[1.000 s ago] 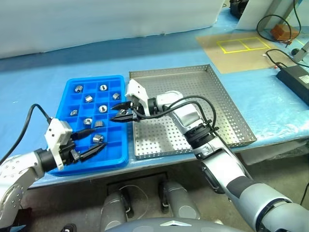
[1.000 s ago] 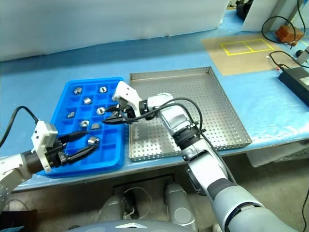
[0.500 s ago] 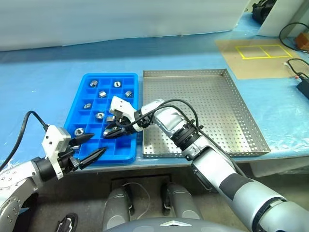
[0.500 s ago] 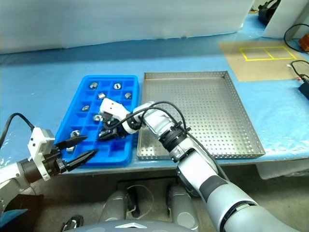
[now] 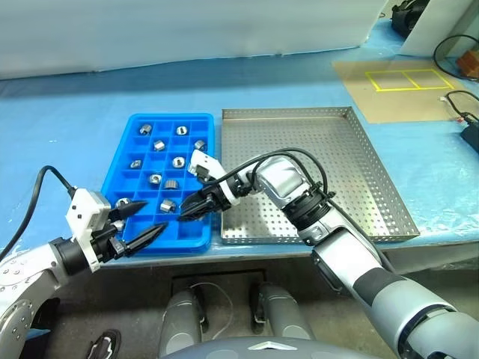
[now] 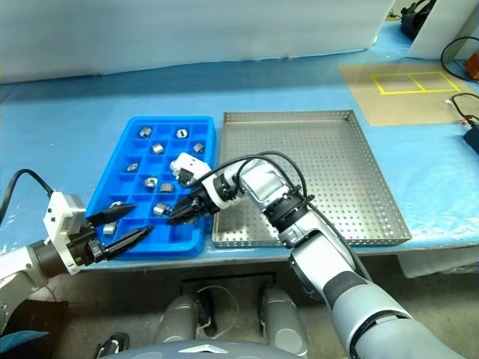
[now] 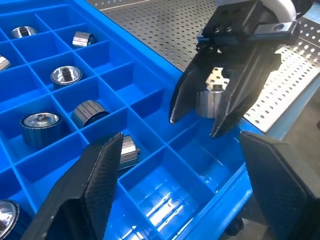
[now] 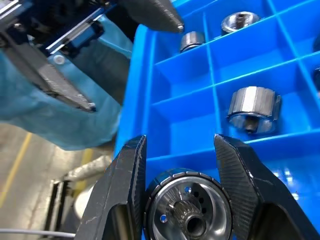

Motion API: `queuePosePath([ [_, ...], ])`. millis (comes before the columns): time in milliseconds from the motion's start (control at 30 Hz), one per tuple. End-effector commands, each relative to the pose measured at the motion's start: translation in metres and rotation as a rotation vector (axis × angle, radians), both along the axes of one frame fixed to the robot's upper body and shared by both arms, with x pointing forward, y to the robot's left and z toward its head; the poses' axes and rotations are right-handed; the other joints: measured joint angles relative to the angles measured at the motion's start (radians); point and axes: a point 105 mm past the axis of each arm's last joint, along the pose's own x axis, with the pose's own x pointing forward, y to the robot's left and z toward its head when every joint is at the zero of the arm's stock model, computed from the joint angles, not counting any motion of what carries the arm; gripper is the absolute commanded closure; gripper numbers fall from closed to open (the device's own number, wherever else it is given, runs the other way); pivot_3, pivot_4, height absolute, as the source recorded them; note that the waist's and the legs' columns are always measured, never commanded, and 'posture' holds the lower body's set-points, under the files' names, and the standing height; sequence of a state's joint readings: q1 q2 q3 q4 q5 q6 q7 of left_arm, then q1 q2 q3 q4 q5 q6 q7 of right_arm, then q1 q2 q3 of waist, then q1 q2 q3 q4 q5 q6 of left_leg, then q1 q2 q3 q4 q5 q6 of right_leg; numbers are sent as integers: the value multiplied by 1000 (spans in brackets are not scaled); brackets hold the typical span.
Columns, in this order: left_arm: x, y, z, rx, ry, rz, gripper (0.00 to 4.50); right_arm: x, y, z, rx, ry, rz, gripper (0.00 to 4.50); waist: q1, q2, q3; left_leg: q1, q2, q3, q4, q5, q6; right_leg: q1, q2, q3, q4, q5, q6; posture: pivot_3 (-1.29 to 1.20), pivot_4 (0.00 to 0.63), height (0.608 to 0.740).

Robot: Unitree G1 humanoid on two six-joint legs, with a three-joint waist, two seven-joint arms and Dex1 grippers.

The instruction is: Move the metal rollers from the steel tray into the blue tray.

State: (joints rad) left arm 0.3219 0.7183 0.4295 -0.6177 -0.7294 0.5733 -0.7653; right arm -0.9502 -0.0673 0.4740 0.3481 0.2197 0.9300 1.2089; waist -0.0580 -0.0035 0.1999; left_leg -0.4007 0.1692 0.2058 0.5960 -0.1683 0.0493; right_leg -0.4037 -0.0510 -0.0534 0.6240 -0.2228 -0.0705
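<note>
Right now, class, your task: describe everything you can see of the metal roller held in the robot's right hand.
The metal roller is a short, shiny silver cylinder with a ridged side and a dark toothed centre hole. It is clamped between the two black fingers of the right hand, which touch its sides. It hangs just above an empty compartment near the front edge of the blue tray, touching neither the tray nor the other rollers.
</note>
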Motion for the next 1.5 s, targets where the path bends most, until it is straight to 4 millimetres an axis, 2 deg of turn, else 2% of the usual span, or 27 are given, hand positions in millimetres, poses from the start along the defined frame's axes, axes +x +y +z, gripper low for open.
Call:
queuePosePath([
  [33, 1, -2, 5, 0, -15, -20, 582, -11, 12, 10, 42, 16, 35, 2783, 0, 0, 0, 0, 0, 0, 0, 0, 0, 0, 0, 0, 0, 0, 0, -359, 150, 740],
  [333, 2, -2, 8, 4, -23, -24, 582, -11, 20, 12, 80, -9, 25, 2783, 5, 0, 0, 0, 0, 0, 0, 1, -1, 0, 0, 0, 0, 0, 0, -354, 150, 740],
  [367, 2, -2, 8, 5, -23, -24, 582, -10, 20, 13, 83, -17, 24, 2067, 5, 0, 0, 0, 0, 0, 0, 1, -1, 0, 0, 0, 0, 0, 0, -354, 150, 740],
  [400, 2, -2, 8, 5, -23, -25, 582, -9, 20, 13, 81, -26, 22, 1895, 6, 0, 0, 0, 0, 0, 0, 1, -1, 0, 0, 0, 0, 0, 0, -354, 150, 740],
  [467, 2, -2, 9, 4, -24, -27, 582, -6, 20, 14, 83, -32, 10, 1220, 8, 0, 0, 0, 0, 0, 0, 1, -1, 0, 0, 0, 0, 0, 1, -357, 150, 740],
  [700, 5, -7, 10, -14, -34, -36, 582, 8, 19, 26, 139, -111, -34, 1220, 13, 0, 0, 1, 0, 0, 0, 1, -1, 0, 0, 0, 0, 0, 0, -368, 150, 740],
  [833, 10, -3, 14, -30, -59, -10, 582, 30, 24, 44, 182, -235, -117, 1220, 13, 0, 0, 1, 0, 0, 0, 1, -2, 0, 0, 0, 0, 0, 0, -373, 150, 740],
  [933, 19, 10, 20, 1, -101, 45, 582, 47, 34, 52, 199, -309, -195, 1220, 8, 0, 0, 1, 0, 0, 0, 1, -3, -1, 1, 0, 1, 0, 0, -370, 150, 740],
  [1000, 27, 25, 23, 37, -131, 113, 582, 55, 42, 55, 203, -367, -224, 1220, 5, 0, 0, 1, 1, 0, 0, 2, -3, -1, 1, 0, 1, 0, 0, -358, 150, 740],
  [1100, 30, 40, 26, 71, -151, 168, 582, 54, 52, 60, 227, -384, -215, 1220, -1, 0, 0, 1, 1, 0, -1, 2, -3, -1, 1, 0, 1, 0, -1, -347, 150, 740],
  [1200, 26, 50, 27, 101, -158, 188, 582, 46, 61, 54, 225, -388, -165, 1220, -3, 0, 0, -2, 1, 0, -1, 1, -2, -2, 1, 0, -1, 1, -2, -337, 150, 740],
  [1333, 22, 66, 26, 129, -157, 230, 582, 39, 62, 27, 141, -416, -116, 1220, -1, 0, 0, -3, 1, 0, -1, 0, -2, -3, 1, 0, -1, 0, -3, -327, 150, 740],
  [1500, 13, 66, 20, 144, -124, 211, 582, 44, 61, 19, 115, -454, -136, 1220, 2, 0, 0, -2, 1, 0, -1, 1, -3, -3, 1, 0, 0, 0, -3, -328, 150, 740],
])
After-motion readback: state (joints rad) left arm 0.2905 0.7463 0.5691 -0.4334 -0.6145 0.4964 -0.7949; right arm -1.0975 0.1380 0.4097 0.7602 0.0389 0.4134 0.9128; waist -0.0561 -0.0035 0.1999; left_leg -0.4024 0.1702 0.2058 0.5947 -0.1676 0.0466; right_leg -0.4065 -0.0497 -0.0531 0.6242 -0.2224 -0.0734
